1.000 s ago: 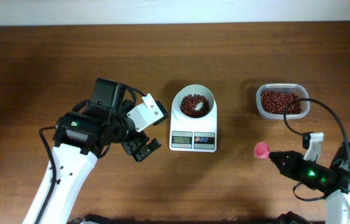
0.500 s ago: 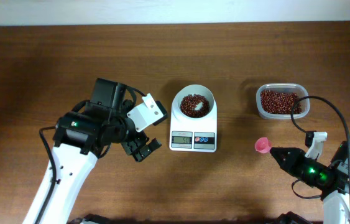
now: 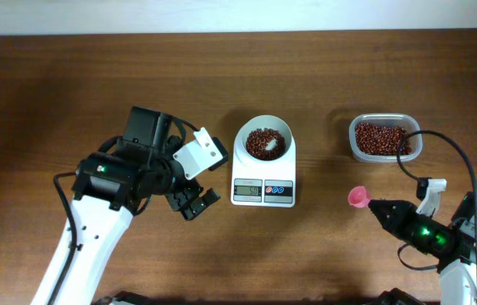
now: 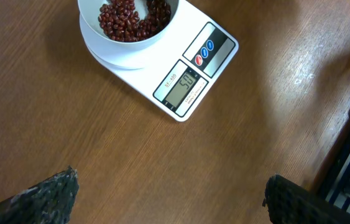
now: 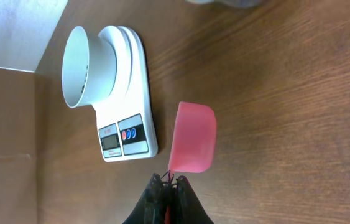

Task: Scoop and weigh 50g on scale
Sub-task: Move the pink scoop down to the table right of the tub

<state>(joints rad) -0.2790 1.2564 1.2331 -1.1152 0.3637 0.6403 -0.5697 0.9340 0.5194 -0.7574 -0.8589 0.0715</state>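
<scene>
Right gripper is clamping the pink scoop, left gripper is hanging wide apart; should be setting the scoop down away from the scale.

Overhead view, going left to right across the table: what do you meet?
Left gripper → scale → clear tub. The pink scoop overlaps the tub's span, so it is left out.
</scene>
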